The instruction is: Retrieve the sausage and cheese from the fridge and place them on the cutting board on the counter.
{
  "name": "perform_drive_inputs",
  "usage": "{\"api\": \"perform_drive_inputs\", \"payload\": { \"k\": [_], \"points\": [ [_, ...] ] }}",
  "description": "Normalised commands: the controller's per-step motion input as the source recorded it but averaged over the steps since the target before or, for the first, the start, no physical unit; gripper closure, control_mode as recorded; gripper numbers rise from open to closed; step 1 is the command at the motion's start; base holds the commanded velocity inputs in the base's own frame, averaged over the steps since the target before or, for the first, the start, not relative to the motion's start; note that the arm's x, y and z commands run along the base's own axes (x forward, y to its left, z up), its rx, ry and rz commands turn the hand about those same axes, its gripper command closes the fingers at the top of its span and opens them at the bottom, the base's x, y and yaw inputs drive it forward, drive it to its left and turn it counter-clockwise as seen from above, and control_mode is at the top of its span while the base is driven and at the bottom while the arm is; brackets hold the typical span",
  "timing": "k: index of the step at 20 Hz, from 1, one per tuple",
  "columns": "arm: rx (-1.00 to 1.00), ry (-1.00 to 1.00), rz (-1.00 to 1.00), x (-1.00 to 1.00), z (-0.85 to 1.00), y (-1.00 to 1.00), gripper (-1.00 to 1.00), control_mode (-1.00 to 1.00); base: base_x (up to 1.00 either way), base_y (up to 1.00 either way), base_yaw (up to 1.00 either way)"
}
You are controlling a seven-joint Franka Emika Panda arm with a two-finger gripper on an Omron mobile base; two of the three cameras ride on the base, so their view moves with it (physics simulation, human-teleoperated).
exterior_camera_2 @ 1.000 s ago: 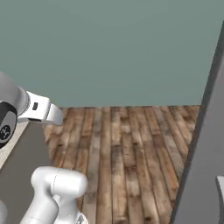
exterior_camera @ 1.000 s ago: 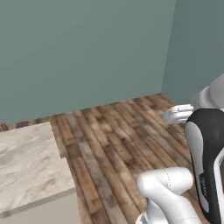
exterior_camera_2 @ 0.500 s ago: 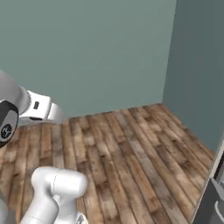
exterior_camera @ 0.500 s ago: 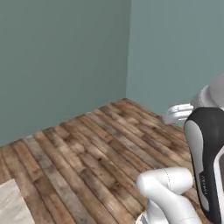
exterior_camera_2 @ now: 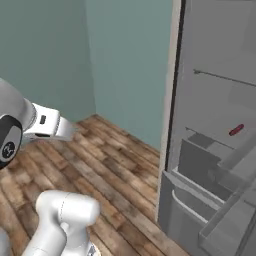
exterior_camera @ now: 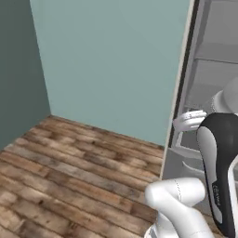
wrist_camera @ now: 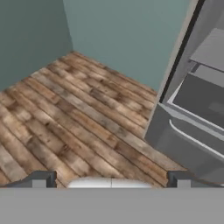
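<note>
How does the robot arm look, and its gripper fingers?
The arm has glossy white rounded segments with a black band at a joint, bearing small pale lettering. In the right base view another dark joint carries a small round white mark. The gripper has two small dark grey square fingertips.

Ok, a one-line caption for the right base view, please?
Open fridge seen from the base, sausage on an inner shelf, wooden floor ahead.
</note>
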Motion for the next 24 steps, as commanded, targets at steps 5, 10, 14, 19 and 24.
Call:
{"api": "perform_drive_inputs", "payload": {
  "k": [5, 10, 14, 19, 24],
  "points": [
    [0.00, 0.00, 0.00, 0.00, 0.00, 0.00, -1.00, 1.00, 0.23, -0.55, -0.72],
    [0.00, 0.00, 0.00, 0.00, 0.00, 0.00, -1.00, 1.00, 0.71, -0.33, -0.53],
    [0.00, 0.00, 0.00, 0.00, 0.00, 0.00, -1.00, 1.00, 0.40, -0.20, -0.41],
    [0.00, 0.00, 0.00, 0.00, 0.00, 0.00, -1.00, 1.00, 0.31, -0.29, -0.40],
    [0.00, 0.00, 0.00, 0.00, 0.00, 0.00, -1.00, 1.00, 0.34, -0.15, -0.38]
  ]
}}
